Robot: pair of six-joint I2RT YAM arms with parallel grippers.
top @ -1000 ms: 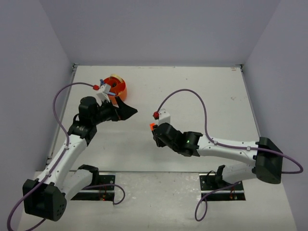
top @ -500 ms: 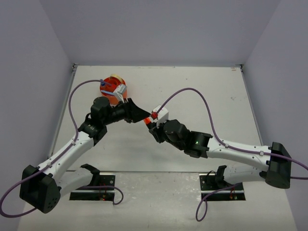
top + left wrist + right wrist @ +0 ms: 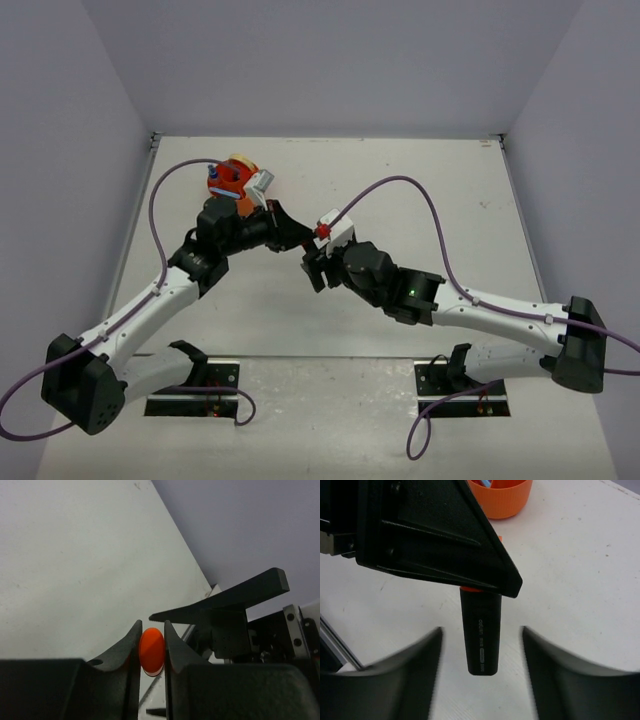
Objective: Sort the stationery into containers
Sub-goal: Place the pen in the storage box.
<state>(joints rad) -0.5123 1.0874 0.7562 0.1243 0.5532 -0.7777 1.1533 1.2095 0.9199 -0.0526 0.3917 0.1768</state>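
Observation:
A black highlighter (image 3: pixel 481 650) with an orange end (image 3: pixel 151 650) hangs above the table between the two arms. My left gripper (image 3: pixel 151 630) is shut on that orange end; the same gripper shows as a black wedge (image 3: pixel 440 535) in the right wrist view. My right gripper (image 3: pixel 482 630) is open, its fingers spread wide on either side of the black barrel without touching it. In the top view the left gripper (image 3: pixel 298 242) and right gripper (image 3: pixel 312 268) meet at the table's middle. The round orange container (image 3: pixel 236 181) stands behind the left arm.
The orange container's wall (image 3: pixel 500 502) lies beyond the left gripper, with a blue piece (image 3: pixel 484 483) showing inside. Purple cables arc over both arms. Grey walls close in the table at the back and sides.
My left arm has reached right to the right gripper and closed on the highlighter's orange end. My right gripper, shut on the highlighter before, has opened and let it go.

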